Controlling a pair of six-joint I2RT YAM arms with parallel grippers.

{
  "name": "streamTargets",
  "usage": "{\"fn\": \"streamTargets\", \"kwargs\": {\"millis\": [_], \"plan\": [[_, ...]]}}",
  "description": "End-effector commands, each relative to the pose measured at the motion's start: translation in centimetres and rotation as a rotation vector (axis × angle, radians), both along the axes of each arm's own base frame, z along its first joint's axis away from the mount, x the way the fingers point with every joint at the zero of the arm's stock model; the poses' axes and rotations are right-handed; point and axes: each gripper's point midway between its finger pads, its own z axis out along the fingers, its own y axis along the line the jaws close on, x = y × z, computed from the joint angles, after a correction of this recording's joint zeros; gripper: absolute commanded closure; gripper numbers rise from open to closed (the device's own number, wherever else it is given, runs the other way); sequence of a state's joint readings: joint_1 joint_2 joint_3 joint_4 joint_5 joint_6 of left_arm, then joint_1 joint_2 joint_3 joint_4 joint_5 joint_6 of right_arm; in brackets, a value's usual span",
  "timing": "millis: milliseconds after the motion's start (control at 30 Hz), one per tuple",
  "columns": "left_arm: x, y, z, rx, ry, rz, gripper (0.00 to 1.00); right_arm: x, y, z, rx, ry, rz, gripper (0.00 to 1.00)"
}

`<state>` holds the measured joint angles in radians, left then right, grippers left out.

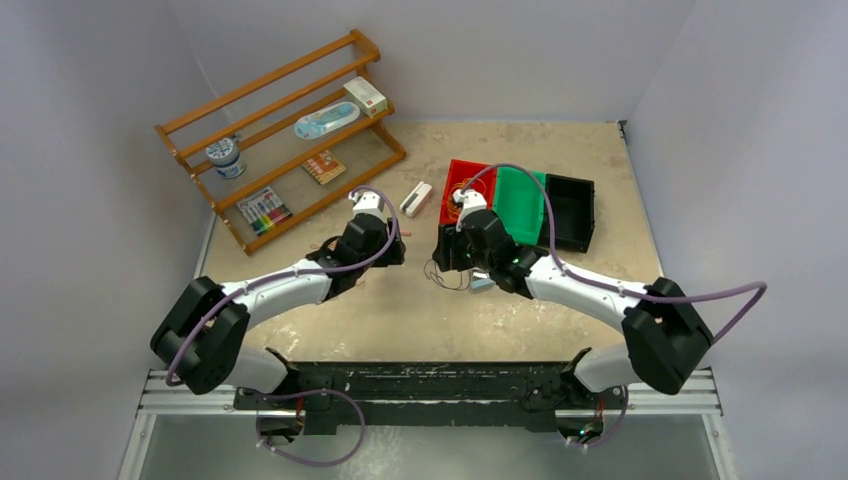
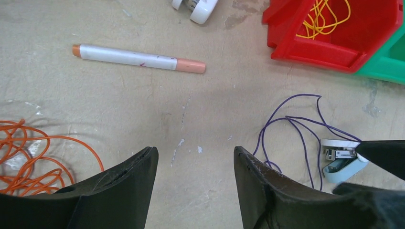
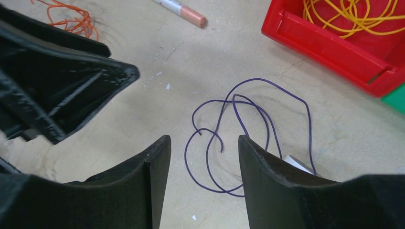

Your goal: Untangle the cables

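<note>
A thin purple cable (image 3: 248,119) lies in loose loops on the table, and the top view shows it dark (image 1: 447,277). My right gripper (image 3: 204,140) hovers over it, open, with loops showing between the fingers and none pinched. My left gripper (image 2: 196,155) is open over bare table, with the purple cable (image 2: 296,129) to its right. An orange cable bunch (image 2: 24,160) lies to its left. A yellow cable (image 3: 353,14) is coiled inside the red bin (image 3: 325,45). In the top view the two grippers (image 1: 398,250) (image 1: 440,255) face each other mid-table.
A white marker with orange ends (image 2: 138,58) lies ahead of the left gripper. A pale blue stapler (image 2: 341,160) sits by the purple cable. Red (image 1: 470,168), green (image 1: 520,205) and black (image 1: 570,210) bins stand side by side at the back right. A wooden rack (image 1: 280,140) stands at the back left.
</note>
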<state>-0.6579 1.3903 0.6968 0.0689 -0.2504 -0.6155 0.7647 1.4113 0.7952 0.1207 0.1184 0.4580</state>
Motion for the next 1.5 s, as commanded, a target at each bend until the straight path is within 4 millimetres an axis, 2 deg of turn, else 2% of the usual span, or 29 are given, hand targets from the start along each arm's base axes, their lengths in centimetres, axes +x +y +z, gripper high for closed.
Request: {"fn": "streamTargets", "kwargs": {"millis": [0, 133, 167, 200, 333, 467, 633, 800, 967, 1033, 1300, 1467], "plan": [[1.3, -2.1, 2.1, -0.059, -0.058, -0.045, 0.41, -0.4, 0.1, 3.3, -0.033, -0.032, 0.076, 0.42], [1.2, -3.1, 1.5, -0.077, -0.042, -0.082, 0.41, -0.3, -1.3, 4.0, -0.131, -0.04, 0.09, 0.36], [1.1, -3.2, 1.3, -0.077, -0.038, -0.085, 0.41, -0.2, -1.8, 3.5, -0.168, -0.031, 0.097, 0.33], [1.1, -3.3, 1.1, -0.078, -0.033, -0.088, 0.41, 0.4, -1.9, 4.1, -0.186, -0.033, 0.098, 0.31], [1.0, -3.3, 1.0, -0.082, -0.027, -0.085, 0.41, 1.3, -2.8, 2.9, -0.275, -0.001, 0.135, 0.23], [0.9, -2.6, 0.9, -0.072, -0.028, -0.05, 0.41, 2.0, -2.5, 2.2, -0.25, -0.014, 0.213, 0.12], [0.9, -2.0, 0.8, -0.057, -0.027, -0.03, 0.41, 2.0, -1.1, 2.0, -0.2, -0.053, 0.364, 0.01], [1.0, -1.5, 1.0, -0.046, -0.033, -0.004, 0.42, 1.7, -0.4, 1.2, -0.202, -0.073, 0.453, 0.01], [1.1, -0.4, 1.3, -0.019, -0.045, 0.039, 0.42, 1.8, -0.5, -0.5, -0.24, -0.072, 0.447, 0.01], [1.2, 0.0, 1.4, -0.009, -0.051, 0.056, 0.42, 1.3, -0.7, -1.7, -0.265, -0.058, 0.44, 0.01], [1.4, 0.8, 1.6, 0.022, -0.057, 0.088, 0.42, -0.4, 1.1, -3.6, -0.333, -0.042, 0.439, 0.01], [1.4, 0.9, 1.5, 0.021, -0.055, 0.094, 0.42, -0.4, 0.5, -5.3, -0.428, -0.026, 0.389, 0.01]]}}
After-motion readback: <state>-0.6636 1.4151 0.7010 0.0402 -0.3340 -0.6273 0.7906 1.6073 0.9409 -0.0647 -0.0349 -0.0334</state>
